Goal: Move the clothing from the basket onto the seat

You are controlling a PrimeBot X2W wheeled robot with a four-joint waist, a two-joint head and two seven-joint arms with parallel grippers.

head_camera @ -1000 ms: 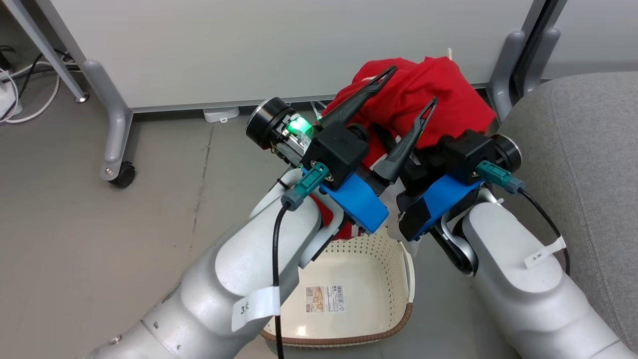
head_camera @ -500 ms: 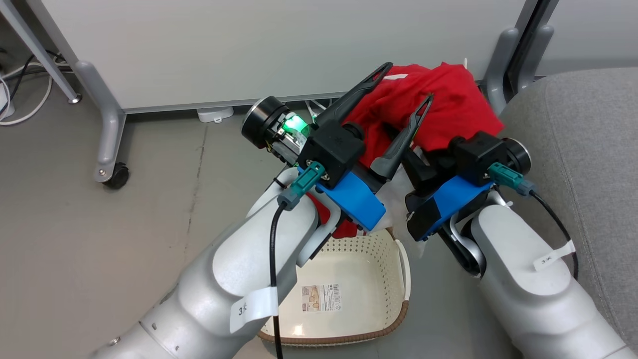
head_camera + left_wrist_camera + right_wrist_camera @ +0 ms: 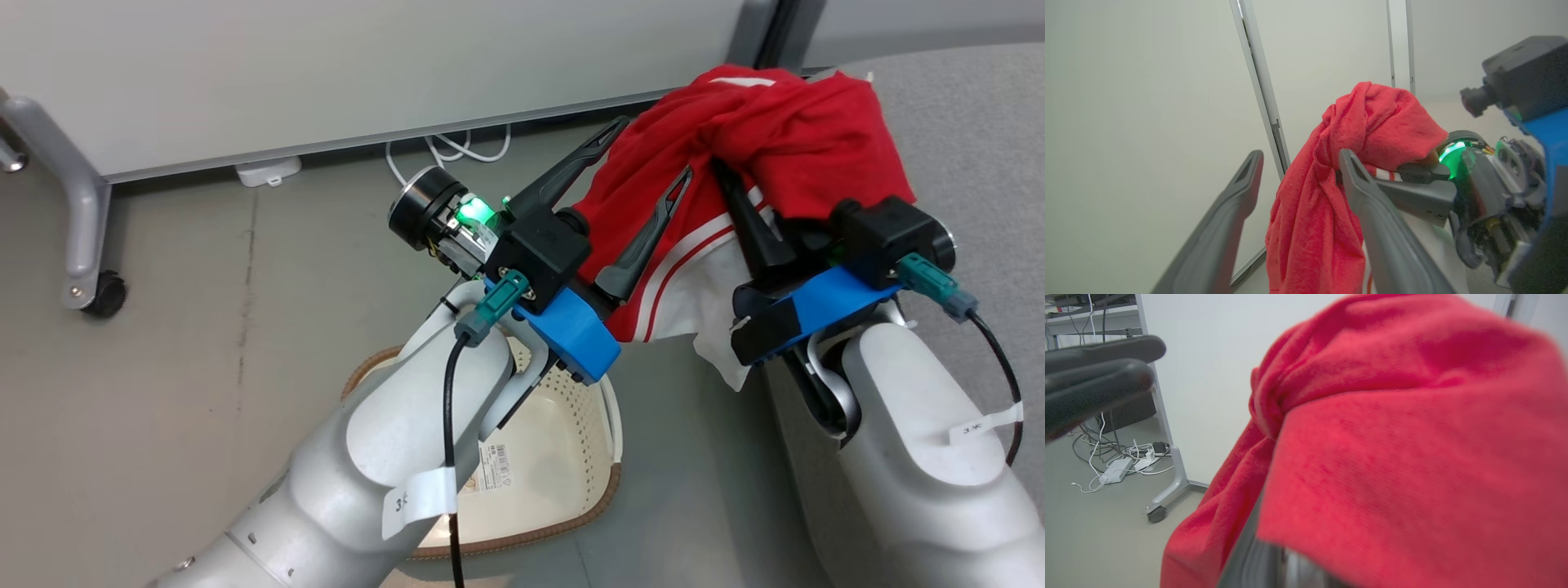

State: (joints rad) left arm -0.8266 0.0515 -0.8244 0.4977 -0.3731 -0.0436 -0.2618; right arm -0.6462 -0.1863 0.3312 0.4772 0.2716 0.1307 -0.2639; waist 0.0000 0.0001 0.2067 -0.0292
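The red clothing (image 3: 784,139) with its white, striped panel hangs bunched in the air from my right gripper (image 3: 722,167), which is shut on it; the cloth covers the fingertips. Its top edge overlaps the grey seat (image 3: 971,122) at the upper right. My left gripper (image 3: 645,155) stands open just left of the cloth, nothing between its fingers. In the left wrist view the clothing (image 3: 1331,183) drapes beyond my open left gripper (image 3: 1298,163). Red clothing (image 3: 1392,457) covers most of the right wrist view. The cream basket (image 3: 571,523) sits on the floor below my left forearm, sticker showing inside.
A white partition panel runs along the back, with a grey wheeled leg (image 3: 82,269) at the left. White cables (image 3: 445,151) and a small white adapter (image 3: 265,171) lie at its foot. More cables (image 3: 1118,465) lie on the grey floor.
The camera has turned right. My right gripper has carried the clothing right, off the basket and toward the seat. The left gripper stays open beside it.
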